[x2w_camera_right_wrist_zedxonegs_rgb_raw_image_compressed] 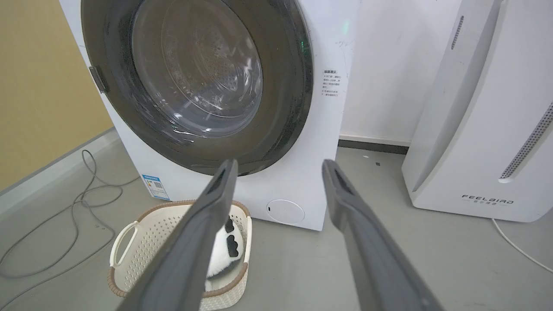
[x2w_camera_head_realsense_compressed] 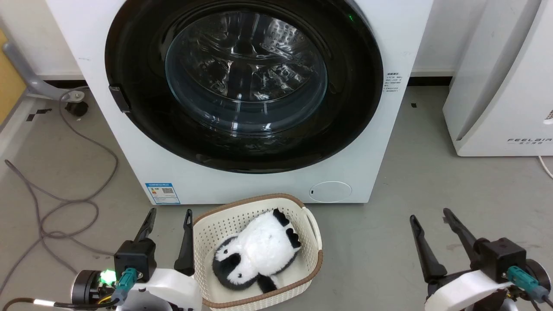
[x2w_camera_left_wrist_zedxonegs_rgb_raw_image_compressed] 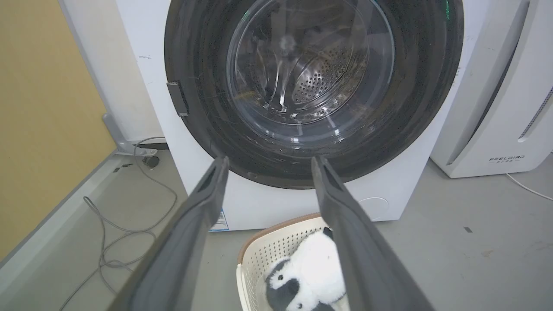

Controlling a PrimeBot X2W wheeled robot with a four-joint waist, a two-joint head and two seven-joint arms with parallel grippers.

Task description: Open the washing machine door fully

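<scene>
Shows the washing machine door (x2w_camera_head_realsense_compressed: pixel 244 86) shut flat, up at 1 o'clock from the left gripper and 10 o'clock from the right. Puts its small dark handle (x2w_camera_head_realsense_compressed: pixel 119 98) at 9 o'clock on the rim, nearer the left gripper (x2w_camera_head_realsense_compressed: pixel 170 212). Finds that one and the right gripper (x2w_camera_head_realsense_compressed: pixel 430 215) spread wide apart, holding nothing. Below the door at 6 o'clock, a basket (x2w_camera_head_realsense_compressed: pixel 216 224) with a toy penguin (x2w_camera_head_realsense_compressed: pixel 259 250) inside.

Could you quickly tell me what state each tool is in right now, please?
Left tool: open, holding nothing.
Right tool: open, holding nothing.
</scene>
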